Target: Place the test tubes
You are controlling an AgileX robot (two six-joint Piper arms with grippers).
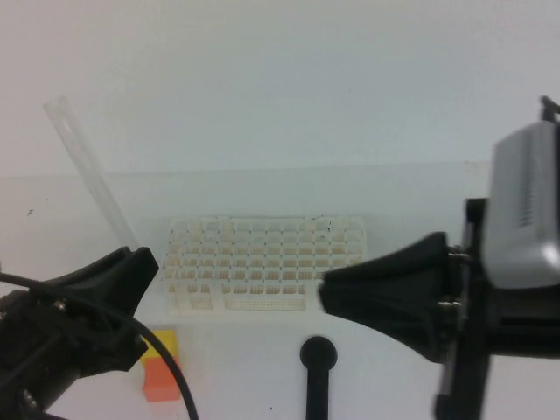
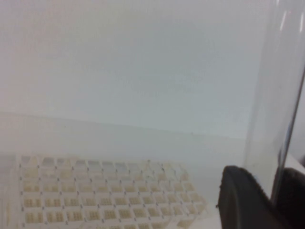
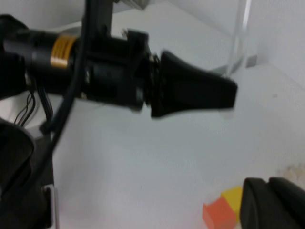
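Table (image 1: 411,210), white, runs back to a pale wall and carries everything else.

Right gripper (image 1: 325,293) comes in from the right as a black wedge. Its tip points left at the right near corner of the rack (image 1: 262,262). Its claw looks clenched, with nothing in it. Whether the tip touches the rack cannot be told.

Left gripper (image 1: 147,261) sits at the near left with its tip aimed right and far, just beside the rack's left end. Its claw is grasping the tube (image 1: 87,162) by the lower end. In the left wrist view the clear glass rises between the two dark fingers (image 2: 243,200).

The rack is a pale grid of many small square cells, lying at the middle of the table between the two grippers, its long side running left to right.

The tube is clear and tilted. It leans up and to the left from the left gripper, with its open end high at the far left. It is outside the rack — left of the rack's left edge and apart from it.

A black knob (image 1: 318,354) on a dark stem stands at the near middle, just in front of the rack.

An orange block (image 1: 161,378) lies at the near left beside the left arm's cable — touching a yellow block (image 1: 166,343) just behind it.
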